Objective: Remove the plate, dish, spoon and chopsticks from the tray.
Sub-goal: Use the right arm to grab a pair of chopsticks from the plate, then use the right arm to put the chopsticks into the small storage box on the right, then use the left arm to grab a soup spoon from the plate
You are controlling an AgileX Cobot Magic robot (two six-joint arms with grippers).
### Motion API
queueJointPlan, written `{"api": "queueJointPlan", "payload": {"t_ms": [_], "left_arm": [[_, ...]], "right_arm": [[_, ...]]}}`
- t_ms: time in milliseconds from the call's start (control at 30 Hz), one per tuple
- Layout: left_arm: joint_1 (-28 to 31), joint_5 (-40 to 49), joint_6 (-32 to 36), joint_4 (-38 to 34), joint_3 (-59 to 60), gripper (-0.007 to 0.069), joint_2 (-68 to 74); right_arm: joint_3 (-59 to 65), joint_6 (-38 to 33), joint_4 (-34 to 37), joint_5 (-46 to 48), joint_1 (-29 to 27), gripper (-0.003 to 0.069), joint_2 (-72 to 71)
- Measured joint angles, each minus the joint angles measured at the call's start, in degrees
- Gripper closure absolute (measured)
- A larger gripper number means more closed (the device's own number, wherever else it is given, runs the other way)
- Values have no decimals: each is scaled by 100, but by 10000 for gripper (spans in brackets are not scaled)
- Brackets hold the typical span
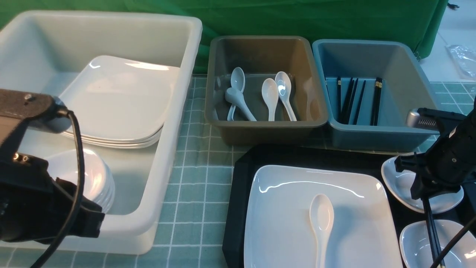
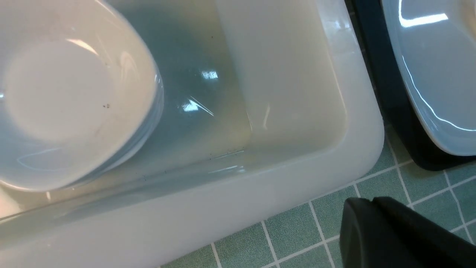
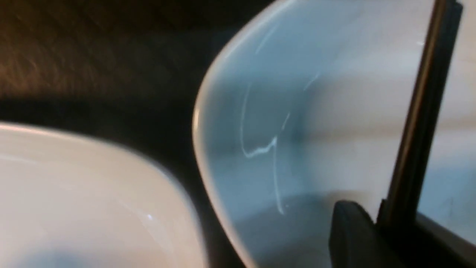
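Note:
The black tray [image 1: 238,193] lies at the front right and carries the large white plate [image 1: 282,216]. The white spoon [image 1: 321,223] rests on that plate, bowl pointing away from me. Two small white dishes [image 1: 399,184] [image 1: 420,242] sit on the tray's right side. My right gripper [image 1: 422,195] hovers over the farther dish, shut on the black chopsticks [image 1: 431,230], which hang down across the nearer dish. In the right wrist view the chopsticks [image 3: 420,111] run out from between the jaws of the right gripper [image 3: 379,216] over a dish [image 3: 297,130]. My left gripper [image 2: 372,201] is shut and holds nothing, above the cloth beside the white bin's corner.
A big white bin [image 1: 178,111] at the left holds stacked plates [image 1: 119,100] and small dishes [image 1: 93,178]. Behind the tray stand a grey bin [image 1: 219,85] with several spoons and a blue bin [image 1: 409,85] with chopsticks. A green checked cloth [image 1: 197,178] covers the table.

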Motion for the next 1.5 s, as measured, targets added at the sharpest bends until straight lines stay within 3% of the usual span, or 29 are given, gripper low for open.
{"api": "queueJointPlan", "payload": {"t_ms": [333,467,700,933,1067,1167,1267,1333,1367,1400,1433,1467,1500], "left_arm": [[0,-88,0,0,0,624,0],[0,-243,-40,0,0,621,0],[0,-499,-37,-5,0,617,0],[0,-347,-37,-27,0,616,0],[0,-260,-83,-118,0,616,6],[0,-256,194,-430,0,616,103],[-22,-199,494,-885,-68,620,396],[-169,-131,574,-1030,-207,622,698],[-327,-115,591,-1031,-322,623,897],[-594,-115,534,-939,-505,624,1151],[-646,-115,518,-920,-505,624,1194],[-1064,-135,276,-690,-740,624,1510],[-1384,-151,23,-477,-900,624,1750]], "right_arm": [[-62,-133,131,273,0,553,-1276],[-715,-242,276,121,0,553,-1455],[-3641,-78,327,-594,0,553,162],[-5072,321,329,-884,6,553,1734],[-5191,578,329,-816,55,463,2144],[-5191,684,334,-577,85,279,2186],[-5197,651,315,-149,92,183,2048],[-5197,492,296,299,92,200,1822],[-5202,305,287,533,86,245,1683],[-5209,0,258,1058,72,349,1395],[-5208,0,245,1057,72,349,1347],[-5210,-230,193,1520,61,478,1001],[-5201,-334,167,1833,60,544,735]]}}
